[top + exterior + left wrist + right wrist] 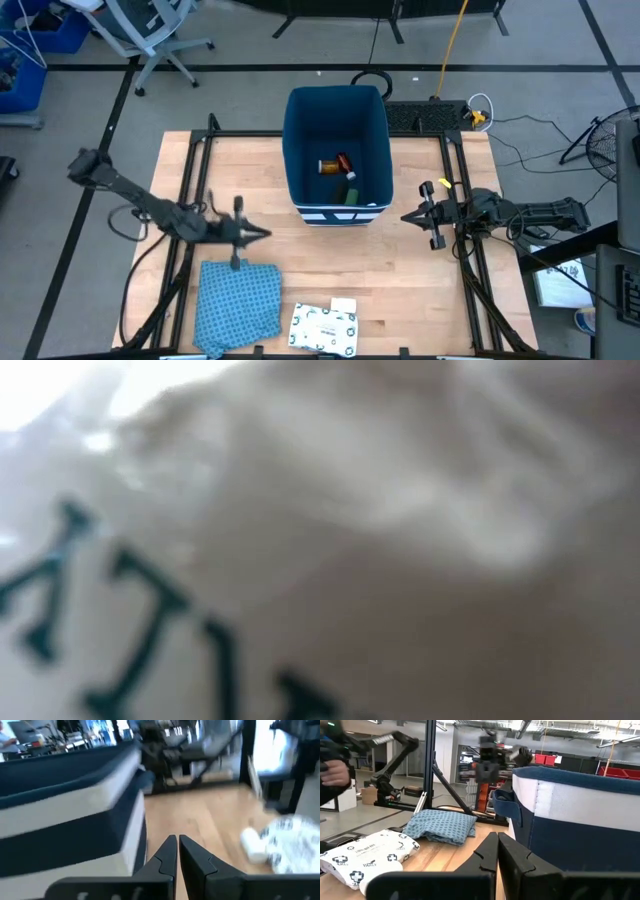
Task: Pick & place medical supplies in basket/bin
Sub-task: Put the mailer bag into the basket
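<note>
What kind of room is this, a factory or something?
Probably a robotics lab or workshop: two robot arms on a wooden table with a black frame, an office chair and cables on the grey floor, red storage bins beyond.

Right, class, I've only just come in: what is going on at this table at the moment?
Two robot arms are sorting medical supplies into a dark blue bin. A few small items already lie inside it. The left gripper is empty with its fingers together, between the bin and a blue patterned cloth. The right gripper, also shut and empty, waits beside the bin's other side. A white green-printed pouch and a small white roll remain on the table.
</note>
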Tool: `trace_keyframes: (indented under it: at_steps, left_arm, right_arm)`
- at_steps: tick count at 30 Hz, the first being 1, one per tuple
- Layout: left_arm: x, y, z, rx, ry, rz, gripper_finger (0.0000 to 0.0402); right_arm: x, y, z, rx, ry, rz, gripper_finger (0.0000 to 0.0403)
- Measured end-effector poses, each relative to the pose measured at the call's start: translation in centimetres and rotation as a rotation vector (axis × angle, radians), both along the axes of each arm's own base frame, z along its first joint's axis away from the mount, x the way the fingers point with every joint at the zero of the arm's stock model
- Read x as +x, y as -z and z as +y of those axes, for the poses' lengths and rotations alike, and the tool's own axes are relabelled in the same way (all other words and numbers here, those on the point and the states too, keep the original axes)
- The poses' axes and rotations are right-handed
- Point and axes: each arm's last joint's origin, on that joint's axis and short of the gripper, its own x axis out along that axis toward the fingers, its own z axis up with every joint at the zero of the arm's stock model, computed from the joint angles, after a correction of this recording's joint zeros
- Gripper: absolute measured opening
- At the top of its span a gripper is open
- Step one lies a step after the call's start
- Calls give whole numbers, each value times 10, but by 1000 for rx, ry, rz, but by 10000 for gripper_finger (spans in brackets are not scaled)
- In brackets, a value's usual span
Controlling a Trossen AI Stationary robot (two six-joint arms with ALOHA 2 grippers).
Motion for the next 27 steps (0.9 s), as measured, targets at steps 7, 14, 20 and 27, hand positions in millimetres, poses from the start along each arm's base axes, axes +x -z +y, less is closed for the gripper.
trace_keyframes:
  at_steps: [7,14,20,27]
  left_arm:
    - [41,-16,-56,172,106,123,21]
    - [70,-4,-92,190,100,292,25]
    - [85,27,-121,234,144,406,92]
    - [86,74,-145,308,209,530,201]
  right_arm:
    - [0,0,0,7,-1,0,4]
    - [0,0,0,23,-3,1,4]
    - [0,0,0,37,-5,6,4]
    - [0,0,0,37,-5,8,4]
